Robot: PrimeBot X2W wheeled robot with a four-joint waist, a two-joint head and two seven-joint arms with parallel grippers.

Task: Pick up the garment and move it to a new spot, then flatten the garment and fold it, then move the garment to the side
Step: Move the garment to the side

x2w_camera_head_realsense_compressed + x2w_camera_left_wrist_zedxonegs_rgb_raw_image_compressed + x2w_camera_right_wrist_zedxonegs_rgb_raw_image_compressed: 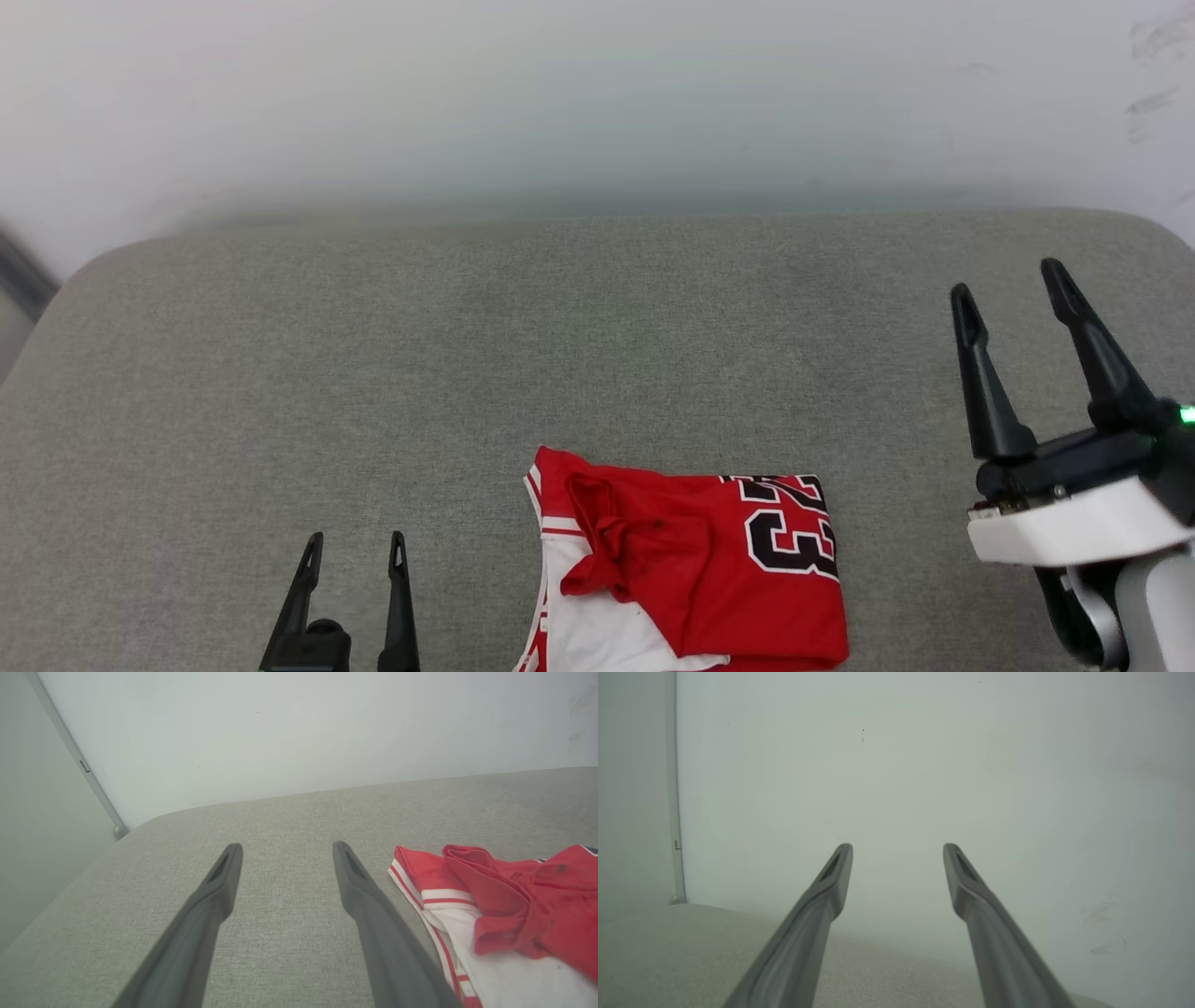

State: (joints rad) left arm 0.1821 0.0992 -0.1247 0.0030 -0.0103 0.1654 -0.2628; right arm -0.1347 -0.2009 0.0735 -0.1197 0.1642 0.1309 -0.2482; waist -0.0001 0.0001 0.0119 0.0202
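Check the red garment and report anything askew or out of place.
The garment is only roughly folded: a red flap is bunched and creased over the white part near its left edge, and the red layer's edge runs slanted. It lies on the grey surface. No spill or tear shows.

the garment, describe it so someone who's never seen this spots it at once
On the grey fabric surface, look at the near edge, just right of centre. The garment lies there, the one bright red thing, with white panels and a black 23.
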